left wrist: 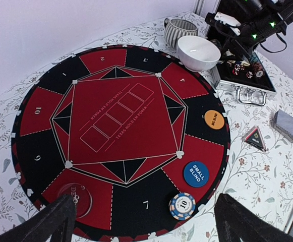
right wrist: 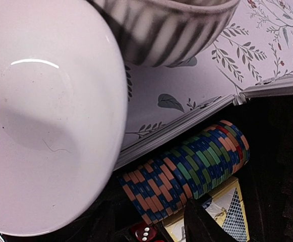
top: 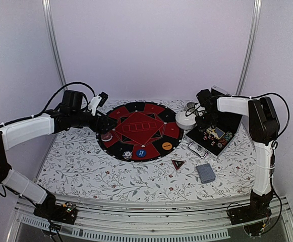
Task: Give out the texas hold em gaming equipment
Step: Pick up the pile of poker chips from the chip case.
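A round red-and-black poker mat lies mid-table. On its near rim sit an orange disc, a blue "small blind" disc, a striped-edge chip and a clear reddish disc. My left gripper hovers open over the mat's left edge, holding nothing. A black-red triangular marker and a card deck lie on the cloth to the right. My right gripper is down in the open case, its fingers apart at either side of the near end of a chip row.
A white bowl and a striped cup stand just beyond the case, close to my right gripper. A red die and a card box lie in the case. The lid stands up behind.
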Action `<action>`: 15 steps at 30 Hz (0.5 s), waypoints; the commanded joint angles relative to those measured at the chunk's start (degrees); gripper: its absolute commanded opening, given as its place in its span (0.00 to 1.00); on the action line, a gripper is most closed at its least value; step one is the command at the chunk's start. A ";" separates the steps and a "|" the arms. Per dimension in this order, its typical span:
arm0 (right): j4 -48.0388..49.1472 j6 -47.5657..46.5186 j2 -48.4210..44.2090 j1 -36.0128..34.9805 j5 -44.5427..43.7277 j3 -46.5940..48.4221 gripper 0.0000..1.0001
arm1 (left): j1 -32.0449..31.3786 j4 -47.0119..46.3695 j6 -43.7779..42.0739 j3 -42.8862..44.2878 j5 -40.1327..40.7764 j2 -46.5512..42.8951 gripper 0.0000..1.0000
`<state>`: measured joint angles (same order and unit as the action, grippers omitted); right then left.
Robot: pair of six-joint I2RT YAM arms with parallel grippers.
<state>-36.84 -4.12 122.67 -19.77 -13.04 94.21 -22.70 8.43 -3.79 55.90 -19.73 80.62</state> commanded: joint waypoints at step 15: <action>0.60 -1.59 -2.38 0.42 4.49 -0.88 0.42 | 0.81 0.72 0.59 1.41 -2.10 0.86 0.98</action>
<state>-36.80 -5.39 122.21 -19.81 -10.83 94.17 -22.59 8.54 -3.51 56.01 -20.75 80.77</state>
